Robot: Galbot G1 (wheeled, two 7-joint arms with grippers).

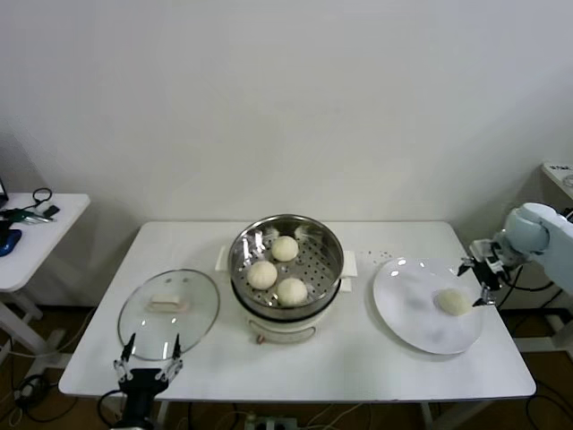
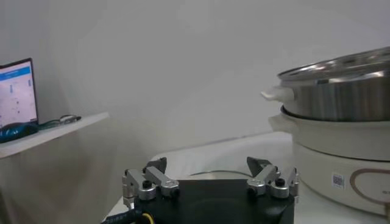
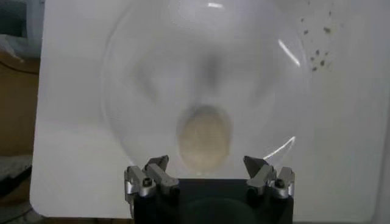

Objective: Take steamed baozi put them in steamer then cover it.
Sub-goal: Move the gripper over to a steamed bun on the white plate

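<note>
- Three steamed baozi (image 1: 275, 268) are seen inside the steamer (image 1: 286, 235) at frame centre.
- A fourth baozi (image 1: 452, 302) lies on the white plate (image 1: 407, 305), right of centre.
- The right gripper (image 1: 475, 271) is held open just beside it.
- The cover (image 1: 168, 312) rests lower left; the left gripper (image 1: 148, 351) is spread open below it.

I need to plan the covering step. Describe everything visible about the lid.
The lid is a round pane of clear glass with a metal rim and a cream-white bar handle on top. It lies flat and handle-up on the table, near the front-left corner, left of the steamer and not touching it. The left end effector sits open at its near edge, not gripping it.
</note>
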